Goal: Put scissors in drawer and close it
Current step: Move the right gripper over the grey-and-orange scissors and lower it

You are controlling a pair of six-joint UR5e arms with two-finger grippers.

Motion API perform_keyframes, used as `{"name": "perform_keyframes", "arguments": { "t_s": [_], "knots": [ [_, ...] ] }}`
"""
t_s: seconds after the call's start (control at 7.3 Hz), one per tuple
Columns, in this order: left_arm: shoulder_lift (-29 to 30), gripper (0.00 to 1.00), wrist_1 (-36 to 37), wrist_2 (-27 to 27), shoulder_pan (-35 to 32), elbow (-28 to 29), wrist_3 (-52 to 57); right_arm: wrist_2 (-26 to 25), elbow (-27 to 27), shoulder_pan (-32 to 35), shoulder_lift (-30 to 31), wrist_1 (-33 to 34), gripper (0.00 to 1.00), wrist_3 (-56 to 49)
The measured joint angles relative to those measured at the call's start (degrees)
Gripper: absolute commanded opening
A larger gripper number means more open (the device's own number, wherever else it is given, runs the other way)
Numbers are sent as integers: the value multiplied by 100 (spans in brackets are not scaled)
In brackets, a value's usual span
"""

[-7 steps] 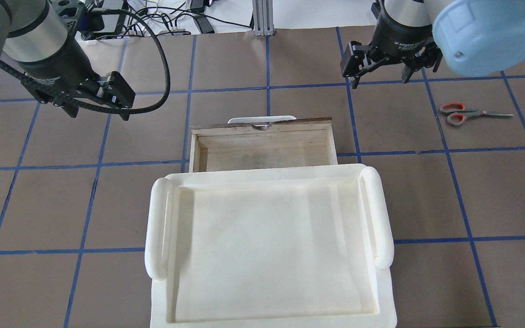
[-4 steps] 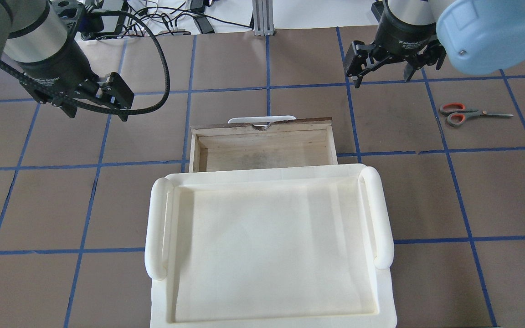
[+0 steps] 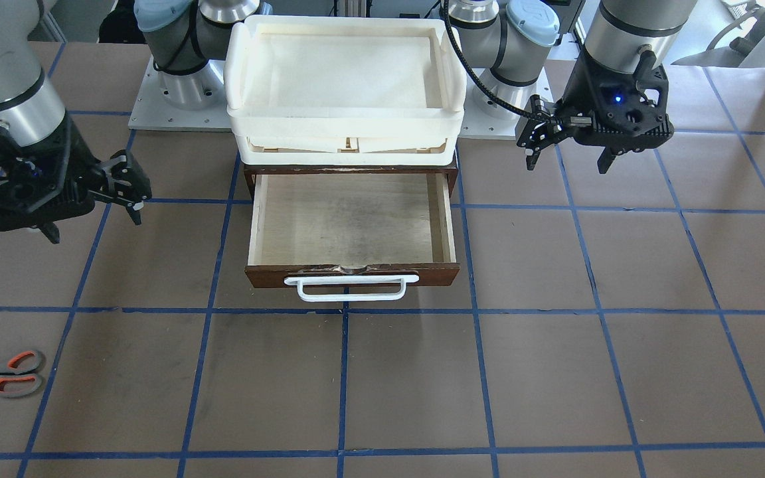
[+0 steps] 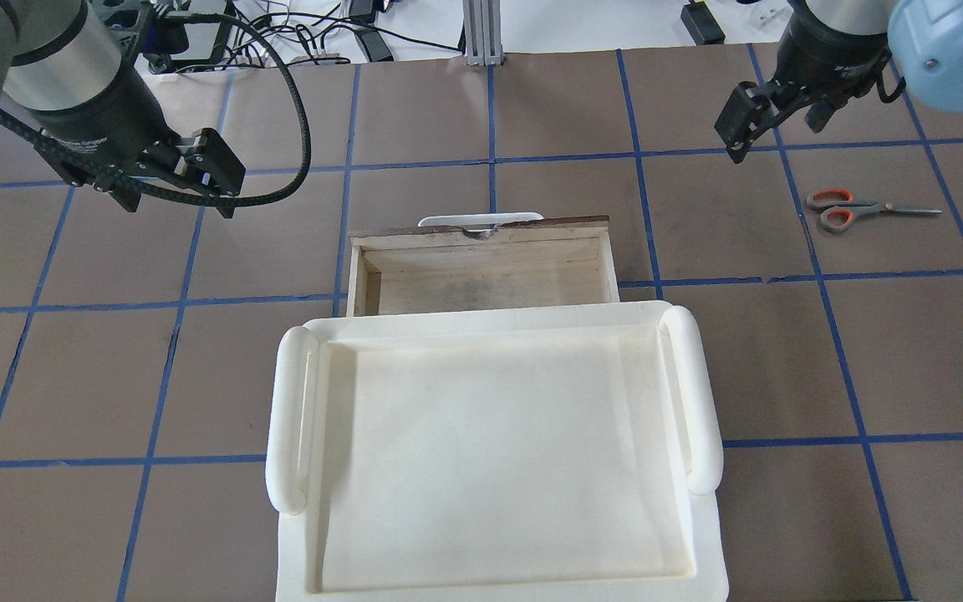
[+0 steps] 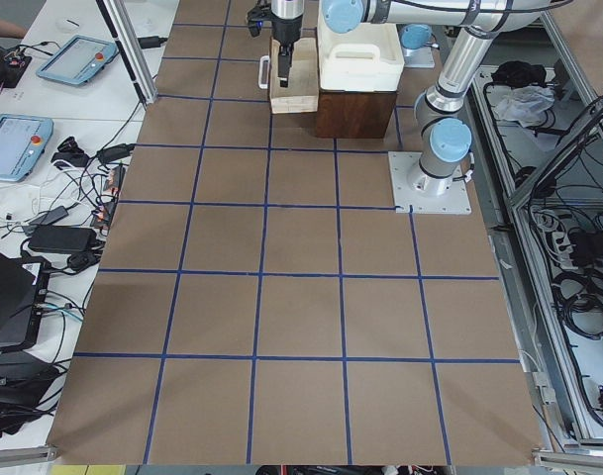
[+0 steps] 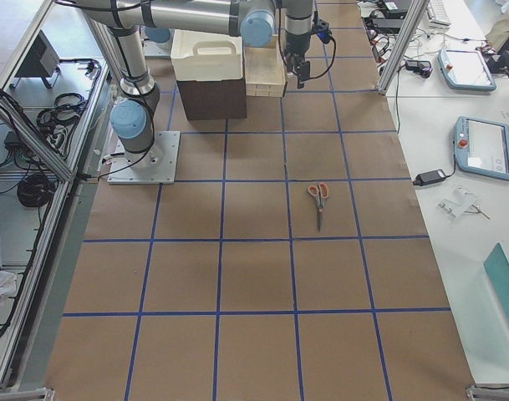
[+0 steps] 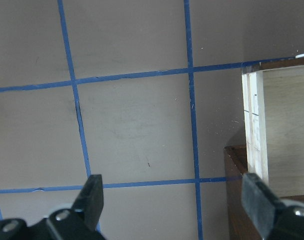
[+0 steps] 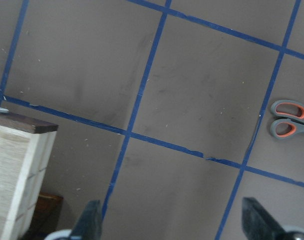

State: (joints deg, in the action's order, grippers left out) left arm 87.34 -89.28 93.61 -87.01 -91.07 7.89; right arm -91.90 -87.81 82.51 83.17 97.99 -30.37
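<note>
The scissors, grey handles with orange-red loops, lie flat on the table at the right; they also show in the front view and at the right wrist view's right edge. The dark brown drawer is pulled open with its pale plywood interior empty, and its white bar handle faces away from the robot. My right gripper is open and empty, above the table behind and left of the scissors. My left gripper is open and empty, above the table left of the drawer.
A cream-white plastic tray sits on top of the dark cabinet that holds the drawer. The table is brown with a blue tape grid. Cables and control tablets lie beyond the table's far edge.
My right gripper has moved to the right in the overhead view, closer to the scissors' side. The left gripper has barely shifted. Scissors and drawer have not moved.
</note>
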Motion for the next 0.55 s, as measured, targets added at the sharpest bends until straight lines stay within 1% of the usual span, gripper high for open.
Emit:
{"name": "perform_keyframes", "arguments": {
  "t_s": [0.27,0.41,0.55],
  "knots": [
    [2,100,6,-15,35,9,-12,6,-27,-735,-283,14,100,-1771],
    [1,100,6,-17,35,-5,-34,4,-45,-1083,-478,123,100,-2782],
    [-2,100,6,-16,36,-21,-44,-8,-55,-1416,-748,370,100,-3871]
  ]
}}
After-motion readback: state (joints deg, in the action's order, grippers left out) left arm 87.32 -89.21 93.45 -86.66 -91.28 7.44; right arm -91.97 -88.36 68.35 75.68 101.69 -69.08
